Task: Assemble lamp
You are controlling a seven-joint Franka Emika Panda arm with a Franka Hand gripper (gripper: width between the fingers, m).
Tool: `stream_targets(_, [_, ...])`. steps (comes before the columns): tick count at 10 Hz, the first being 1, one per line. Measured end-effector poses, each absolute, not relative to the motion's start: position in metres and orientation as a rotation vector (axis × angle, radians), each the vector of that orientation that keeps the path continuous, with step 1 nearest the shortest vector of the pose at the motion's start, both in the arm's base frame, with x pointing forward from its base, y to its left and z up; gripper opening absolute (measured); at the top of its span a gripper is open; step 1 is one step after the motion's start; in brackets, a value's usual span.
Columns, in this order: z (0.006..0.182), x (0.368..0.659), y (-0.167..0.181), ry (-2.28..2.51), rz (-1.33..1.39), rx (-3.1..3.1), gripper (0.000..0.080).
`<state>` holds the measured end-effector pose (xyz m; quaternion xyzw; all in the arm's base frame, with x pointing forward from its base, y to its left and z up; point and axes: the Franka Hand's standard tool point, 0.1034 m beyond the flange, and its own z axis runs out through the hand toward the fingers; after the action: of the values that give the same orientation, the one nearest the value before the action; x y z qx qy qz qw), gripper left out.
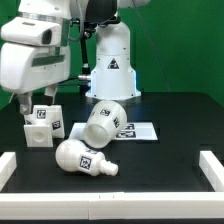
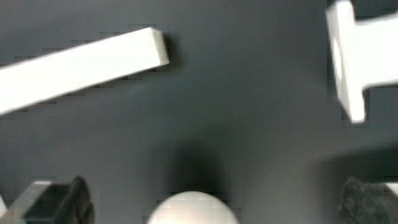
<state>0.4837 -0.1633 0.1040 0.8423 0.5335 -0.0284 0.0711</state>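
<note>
In the exterior view the square lamp base (image 1: 42, 126) stands at the left of the black table. The bulb (image 1: 84, 158) lies on its side in front, neck pointing to the exterior view's right. The tapered shade (image 1: 105, 119) lies on its side further back, partly on the marker board (image 1: 137, 131). My gripper (image 1: 38, 101) hangs just above the base, open and empty. In the wrist view my gripper (image 2: 212, 198) has its fingers (image 2: 54, 202) wide apart. A white rounded end (image 2: 192, 210), seemingly the bulb's, shows between them, touching neither.
The white robot pedestal (image 1: 110, 65) stands at the back. Low white rails edge the table at the left (image 1: 6, 166), right (image 1: 212, 166) and front (image 1: 110, 206). In the wrist view one white rail piece and the white lamp base lie on the black surface.
</note>
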Motion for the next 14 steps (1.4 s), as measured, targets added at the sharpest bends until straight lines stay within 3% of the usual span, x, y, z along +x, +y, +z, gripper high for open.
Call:
stream_targets(6, [0.101, 0.479, -0.166, 1.128, 0.024, 2.826, 0.0698])
stream_targets(9, [0.095, 0.472, -0.169, 0.355, 0.016, 3.076, 0.0698])
stream_targets(14, [0.09, 0.467, -0.17, 0.189, -0.035, 3.125, 0.0698])
